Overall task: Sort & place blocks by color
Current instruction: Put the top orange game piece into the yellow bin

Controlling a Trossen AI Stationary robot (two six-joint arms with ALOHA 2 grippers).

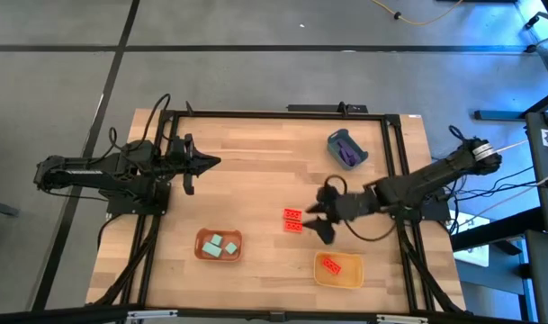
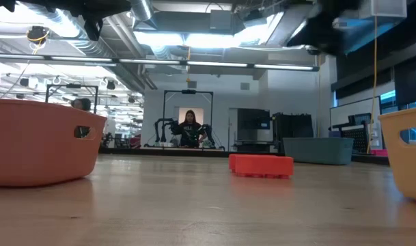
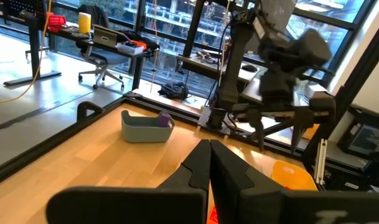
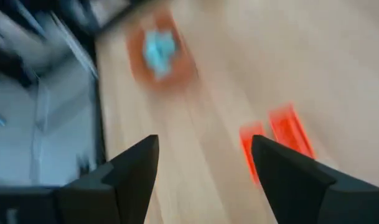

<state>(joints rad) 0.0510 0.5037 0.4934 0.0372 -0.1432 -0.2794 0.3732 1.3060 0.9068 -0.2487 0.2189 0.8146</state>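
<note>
Two red studded blocks [image 1: 292, 220] lie side by side on the table, and the low view shows them as a red slab [image 2: 261, 165]. My right gripper [image 1: 315, 222] is open just to their right; in its blurred wrist view [image 4: 205, 146] the red blocks [image 4: 279, 138] lie beside one fingertip. A third red block [image 1: 335, 265] lies in the yellow tray [image 1: 320, 277]. Three teal cubes [image 1: 220, 245] sit in the orange tray [image 1: 202, 252]. Purple bars [image 1: 348, 153] are in the blue-grey cup [image 1: 335, 138]. My left gripper [image 1: 212, 164] waits shut at the table's left [image 3: 209, 163].
The orange tray [image 2: 37, 140] and the yellow tray [image 2: 407, 154] stand near the table's near edge, with the red blocks between and behind them. The blue-grey cup [image 3: 147, 126] is toward the far right. A black frame [image 1: 256, 114] borders the table. Bare wood shows in the middle.
</note>
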